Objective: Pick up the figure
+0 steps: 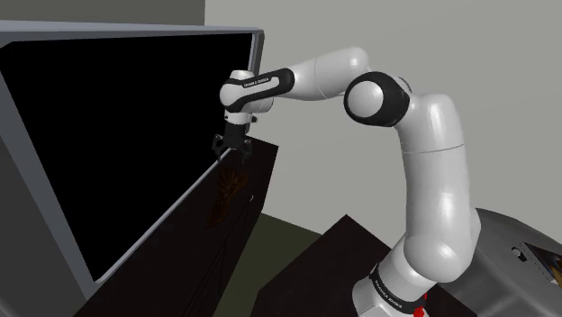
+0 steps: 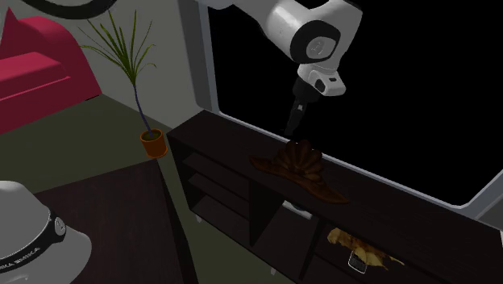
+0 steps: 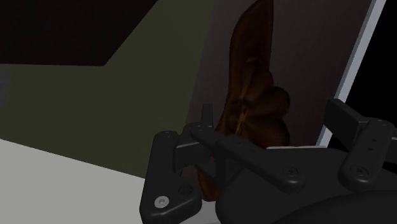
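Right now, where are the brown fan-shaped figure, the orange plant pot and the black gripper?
brown fan-shaped figure (image 2: 300, 164), second exterior view, its ridged middle.
orange plant pot (image 2: 153, 144), second exterior view, its side.
black gripper (image 2: 291, 127), second exterior view, between its fingertips.

White arm rises from grey stand at lower right, bends, reaches left. Black gripper points down, above brown figure. Figure lies on dark cabinet top. Just left of gripper: large black panel in grey frame. Dark table beside stand. Olive floor between cabinet and table. Grey wall behind.
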Controlling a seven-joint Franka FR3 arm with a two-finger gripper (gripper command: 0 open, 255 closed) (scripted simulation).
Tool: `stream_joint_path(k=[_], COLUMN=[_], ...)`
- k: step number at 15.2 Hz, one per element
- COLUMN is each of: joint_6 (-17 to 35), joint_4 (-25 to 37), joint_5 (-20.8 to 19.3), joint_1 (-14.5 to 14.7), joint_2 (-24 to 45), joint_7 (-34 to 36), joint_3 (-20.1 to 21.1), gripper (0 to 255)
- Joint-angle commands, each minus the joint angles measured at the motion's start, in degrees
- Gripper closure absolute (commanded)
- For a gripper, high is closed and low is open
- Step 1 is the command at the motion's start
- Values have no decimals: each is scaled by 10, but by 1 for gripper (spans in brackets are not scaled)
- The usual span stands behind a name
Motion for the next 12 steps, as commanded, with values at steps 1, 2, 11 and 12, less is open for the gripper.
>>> stream_joint_path(k=[1, 2, 11, 12], joint_6=[-13, -20, -31, -27], joint_4=[64, 96, 221, 222], joint_5=[4, 6, 12, 12], joint_1=[3, 3, 6, 6], joint_2=[56, 83, 205, 210], joint_7=[15, 21, 39, 39], joint_3=[-3, -5, -10, -10], gripper=[0, 0, 0, 0])
